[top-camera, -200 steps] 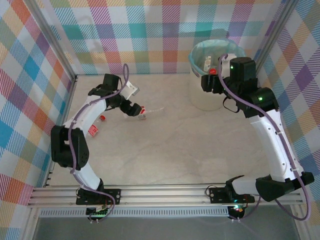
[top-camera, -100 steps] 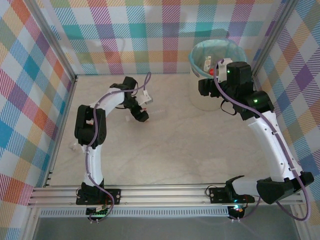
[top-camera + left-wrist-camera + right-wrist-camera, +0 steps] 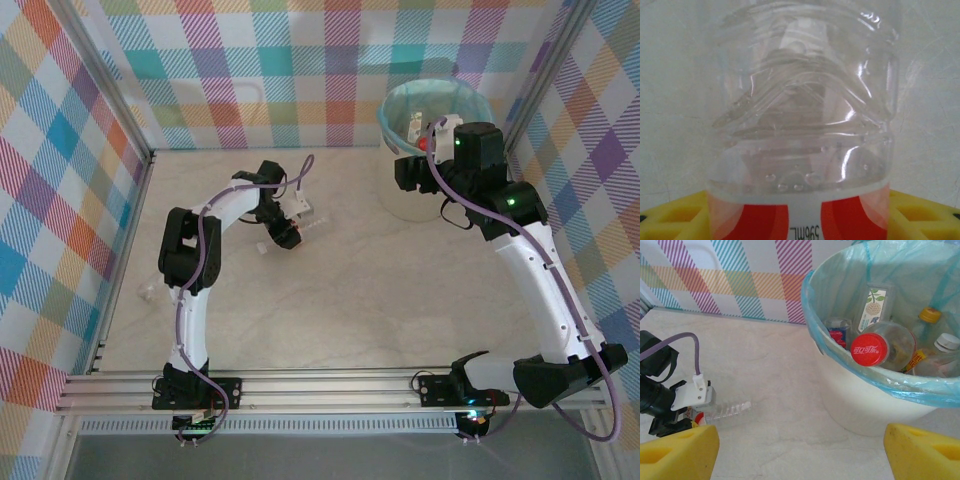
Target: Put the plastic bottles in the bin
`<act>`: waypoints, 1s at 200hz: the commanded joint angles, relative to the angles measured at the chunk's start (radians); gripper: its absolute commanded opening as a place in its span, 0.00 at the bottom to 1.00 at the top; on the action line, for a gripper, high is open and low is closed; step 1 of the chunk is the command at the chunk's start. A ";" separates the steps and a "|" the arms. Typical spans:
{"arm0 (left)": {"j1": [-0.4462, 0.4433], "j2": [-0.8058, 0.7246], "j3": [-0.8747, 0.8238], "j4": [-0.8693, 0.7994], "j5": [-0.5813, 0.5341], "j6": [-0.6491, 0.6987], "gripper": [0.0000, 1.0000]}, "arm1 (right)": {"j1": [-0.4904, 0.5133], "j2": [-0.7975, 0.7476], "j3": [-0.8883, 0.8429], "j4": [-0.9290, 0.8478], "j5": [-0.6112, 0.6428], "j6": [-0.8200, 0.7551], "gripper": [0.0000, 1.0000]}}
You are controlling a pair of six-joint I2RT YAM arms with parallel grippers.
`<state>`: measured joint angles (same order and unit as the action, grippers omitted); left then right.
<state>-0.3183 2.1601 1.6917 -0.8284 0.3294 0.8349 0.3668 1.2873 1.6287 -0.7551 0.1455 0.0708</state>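
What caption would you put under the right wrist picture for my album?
Blue-lined bin holding bottles, while a clear bottle lies on the table.

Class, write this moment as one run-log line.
left claw: around clear bottle lying on table, grip unconfirmed | right claw: open, empty, near bin | bin: several bottles inside

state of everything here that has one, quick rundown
clear bottle: lying on table, not yet gripped
left gripper: closing on clear bottle
bin: upright, partly filled
red-capped bottle: in bin, cap on
right gripper: open, empty, beside bin
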 commanded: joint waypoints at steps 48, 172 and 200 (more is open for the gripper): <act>-0.002 -0.306 -0.150 0.126 0.064 -0.111 0.59 | 0.003 -0.011 0.020 0.038 -0.087 0.032 0.84; -0.134 -0.893 -0.395 0.433 0.381 -0.286 0.56 | 0.008 0.008 -0.043 0.391 -0.796 0.309 0.95; -0.174 -0.926 -0.392 0.410 0.359 -0.276 0.56 | 0.025 0.032 -0.025 0.373 -0.862 0.325 0.95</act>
<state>-0.4644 1.2652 1.2858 -0.3931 0.6662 0.5426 0.3744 1.2999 1.5658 -0.4187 -0.6006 0.3431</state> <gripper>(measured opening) 0.567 0.950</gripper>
